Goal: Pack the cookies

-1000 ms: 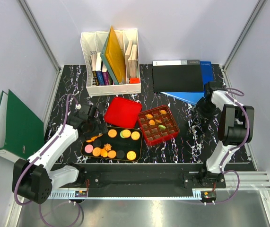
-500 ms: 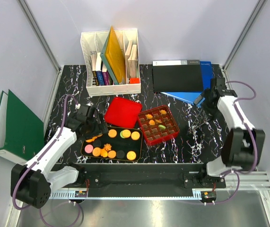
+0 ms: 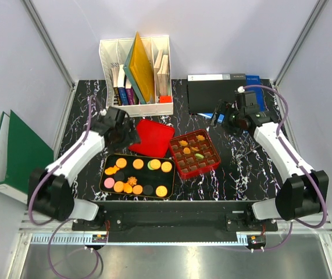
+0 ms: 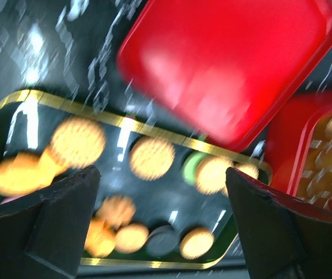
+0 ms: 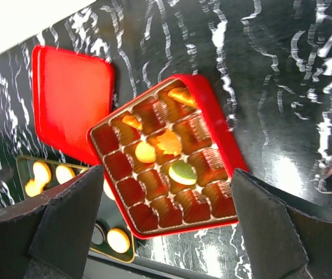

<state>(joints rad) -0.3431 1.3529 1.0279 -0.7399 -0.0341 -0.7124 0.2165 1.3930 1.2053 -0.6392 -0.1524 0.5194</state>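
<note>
Several cookies [image 3: 138, 164], orange, yellow, green, pink and black, lie on a black gold-rimmed tray [image 3: 103, 181]. A few more sit in cells of the red gridded tin [image 3: 212, 163], among them a green one [image 5: 183, 172]. The tin's red lid [image 3: 150, 138] lies flat behind the tray. My left gripper [image 3: 122, 132] hovers open and empty over the tray's back-left edge by the lid. Its blurred view shows the cookies [image 4: 152, 158], the lid [image 4: 229, 64] and the tray [image 4: 14, 104]. My right gripper [image 3: 221, 116] hangs open and empty behind and right of the tin [image 5: 218, 131].
A white file rack [image 3: 135, 46] with books stands at the back. A black binder [image 3: 218, 96] on a blue folder [image 3: 254, 86] lies back right. A green binder [image 3: 20, 154] leans against the left wall. A thin metal object [image 3: 244, 152] lies right of the tin.
My left gripper has lifted off the tray's left end and moved back towards the lid. My right arm has swung from the right edge leftwards, and its gripper now faces the tin.
</note>
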